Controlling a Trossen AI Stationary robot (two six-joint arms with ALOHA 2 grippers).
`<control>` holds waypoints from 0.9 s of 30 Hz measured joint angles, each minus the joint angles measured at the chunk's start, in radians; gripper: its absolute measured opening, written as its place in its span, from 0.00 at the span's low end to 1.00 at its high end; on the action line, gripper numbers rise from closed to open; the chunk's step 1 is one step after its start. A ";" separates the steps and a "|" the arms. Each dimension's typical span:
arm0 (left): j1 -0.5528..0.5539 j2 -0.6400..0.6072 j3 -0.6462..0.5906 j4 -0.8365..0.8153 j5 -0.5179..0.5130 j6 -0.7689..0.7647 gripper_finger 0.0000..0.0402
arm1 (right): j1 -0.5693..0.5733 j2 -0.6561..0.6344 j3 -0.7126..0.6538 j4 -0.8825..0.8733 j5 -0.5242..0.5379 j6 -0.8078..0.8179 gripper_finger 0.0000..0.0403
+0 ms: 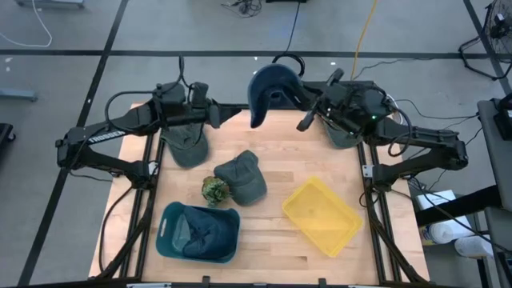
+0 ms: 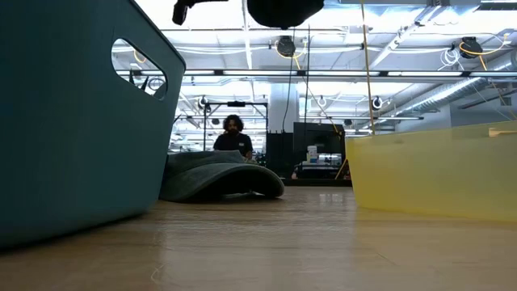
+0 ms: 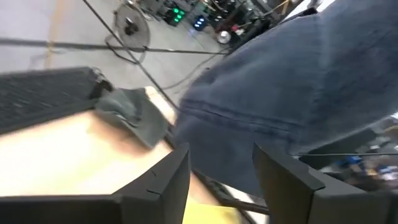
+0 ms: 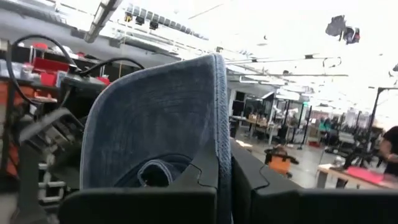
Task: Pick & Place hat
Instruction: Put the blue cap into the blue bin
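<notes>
On the bench [image 1: 264, 240], a bin [image 1: 198, 232] holding hats sits near-left and a tray [image 1: 322, 216] near-right. Between them, farther back, lies a hat [image 1: 242, 178] with a small object [image 1: 213, 190] touching its left side. A cap [image 1: 269, 92] hangs above the far edge.

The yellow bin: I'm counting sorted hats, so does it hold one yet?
No: in the high view the yellow bin shows only its bare floor.

Wooden table [image 1: 272, 172]. Teal bin [image 1: 170, 238] at the near left corner; yellow tray [image 1: 322, 216] toward the near right. Grey-green cap [image 1: 242, 176] lies mid-table, a small green plant touching it. A further cap at the far left edge.
</notes>
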 joint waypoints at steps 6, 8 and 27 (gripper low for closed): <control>0.019 0.000 0.000 0.052 0.091 -0.146 0.43 | -0.001 -0.014 0.000 0.005 -0.041 -0.112 0.00; 0.025 0.000 0.000 0.071 0.135 -0.190 0.43 | -0.001 -0.019 0.000 0.013 -0.075 -0.151 0.00; 0.030 0.000 0.000 0.087 0.211 -0.278 0.59 | -0.001 -0.067 0.001 0.129 -0.441 -0.020 0.00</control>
